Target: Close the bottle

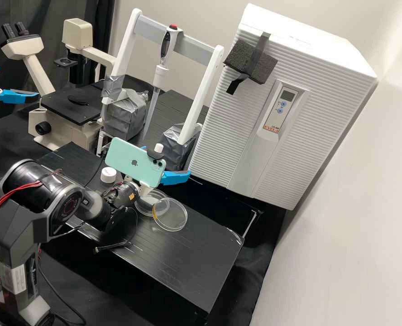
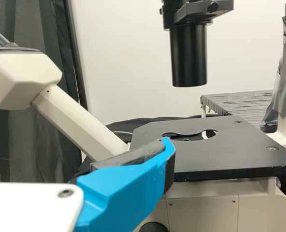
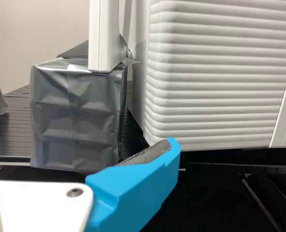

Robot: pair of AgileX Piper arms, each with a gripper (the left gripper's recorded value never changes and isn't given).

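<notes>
Peeking above phone (image 1: 135, 162), white-topped bottle (image 1: 158, 147) mostly hidden, white cap (image 1: 108, 173) nearby, both arms' jaws open

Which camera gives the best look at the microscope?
The high view: the whole microscope shows, eyepieces to base. The left wrist view shows its stage and eyepiece tube close. The right wrist view faces a taped block and a ribbed white cabinet.

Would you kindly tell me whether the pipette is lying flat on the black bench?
No, the pipette hangs upright from the white stand.
</notes>
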